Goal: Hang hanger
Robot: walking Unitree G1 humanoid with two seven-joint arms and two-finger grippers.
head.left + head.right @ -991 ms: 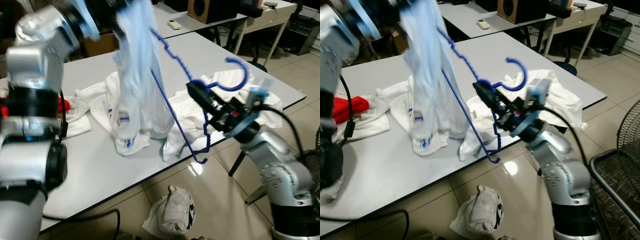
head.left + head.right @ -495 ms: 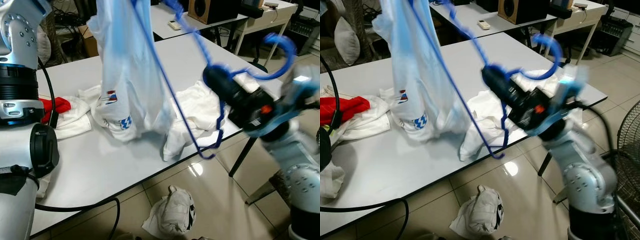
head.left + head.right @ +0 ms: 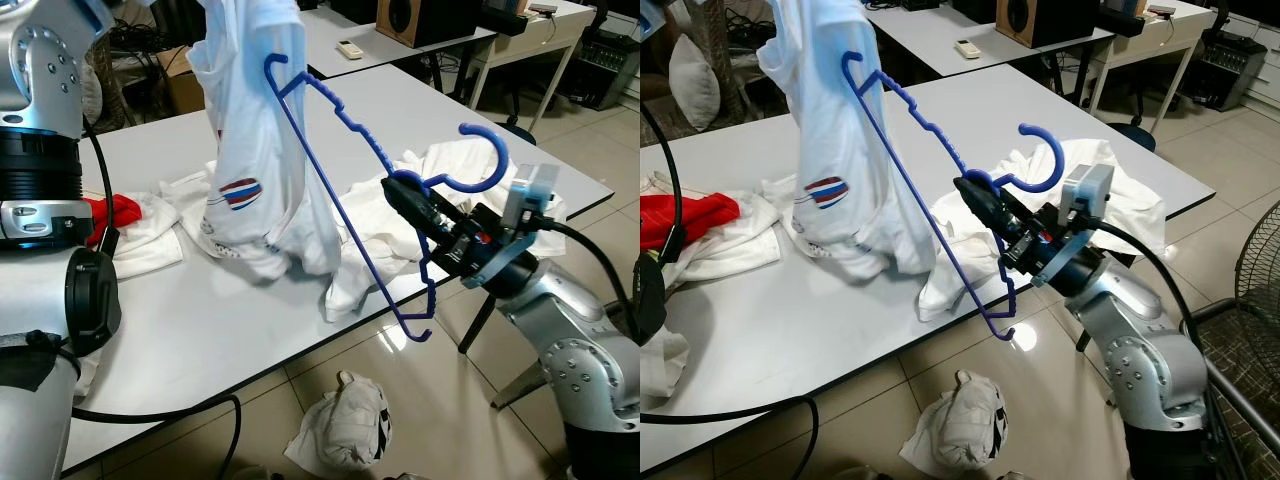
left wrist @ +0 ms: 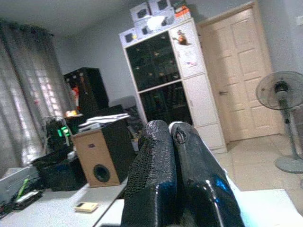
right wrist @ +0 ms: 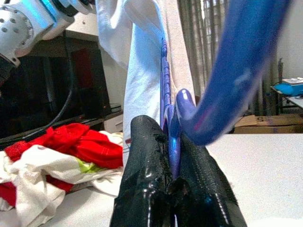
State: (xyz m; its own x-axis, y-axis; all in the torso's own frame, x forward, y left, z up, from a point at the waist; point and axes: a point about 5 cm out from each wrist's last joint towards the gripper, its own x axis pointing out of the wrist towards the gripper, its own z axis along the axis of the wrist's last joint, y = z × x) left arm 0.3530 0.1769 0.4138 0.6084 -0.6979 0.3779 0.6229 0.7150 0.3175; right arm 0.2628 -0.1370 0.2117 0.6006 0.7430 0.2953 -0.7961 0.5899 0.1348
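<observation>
Left eye view: right gripper [image 3: 400,190] fingers clamp hanger [image 3: 340,190] neck (hook up), long axis slanting toward shirt [image 3: 255,150].

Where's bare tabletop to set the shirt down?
Free: the near-left stretch of the table, in front of the white shirt, and the far side behind it. Crowded: the right end under the white laundry pile and blue hanger, and the left edge by the red garment.

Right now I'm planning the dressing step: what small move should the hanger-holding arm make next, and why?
Probably ease the right gripper left and up, steering the blue hanger's upper tip into the white shirt that the left arm holds up. That tip already sits beside the shirt's top, and the fingers are clamped near the hook.
</observation>
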